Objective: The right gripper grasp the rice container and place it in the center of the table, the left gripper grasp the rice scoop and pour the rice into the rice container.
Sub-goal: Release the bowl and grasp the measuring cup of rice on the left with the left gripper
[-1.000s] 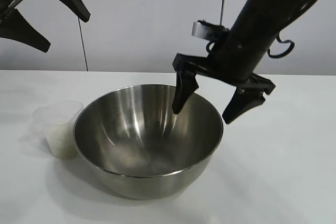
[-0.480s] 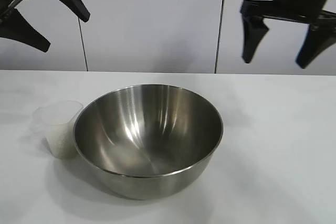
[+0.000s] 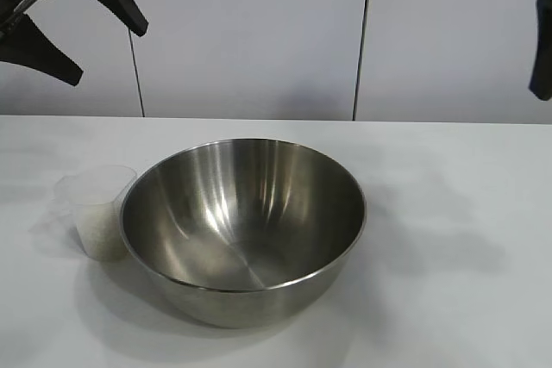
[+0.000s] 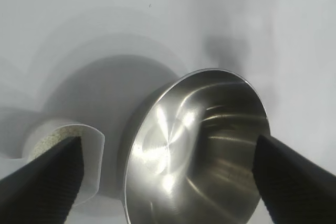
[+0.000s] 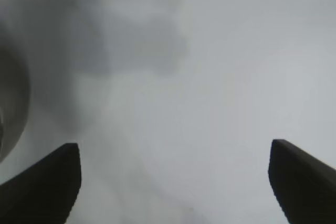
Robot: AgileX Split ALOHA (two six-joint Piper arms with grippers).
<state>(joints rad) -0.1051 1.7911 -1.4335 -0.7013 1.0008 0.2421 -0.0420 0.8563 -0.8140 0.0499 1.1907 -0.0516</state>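
Left gripper (image 4: 168, 182) hangs wide open and empty above scoop (image 3: 95, 208) and bowl (image 3: 243, 228); right gripper (image 5: 173, 182) is open, empty, off at the table (image 3: 448, 213) edge. Bowl sits mid-table, so placing looks done. Next: pinch the thin frosted scoop, beside the shiny steel bowl, rice (image 4: 50, 137) inside.

We see a bowl (image 3: 243, 228) of brushed steel, softly shiny, at the frame's centre. The cup (image 3: 95, 209) at its left looks like frosted clear plastic, holding grainy white rice (image 4: 51, 137). The table (image 3: 448, 239) is smooth, matt white. The left fingers (image 4: 44, 182) are matt black, finely ribbed.
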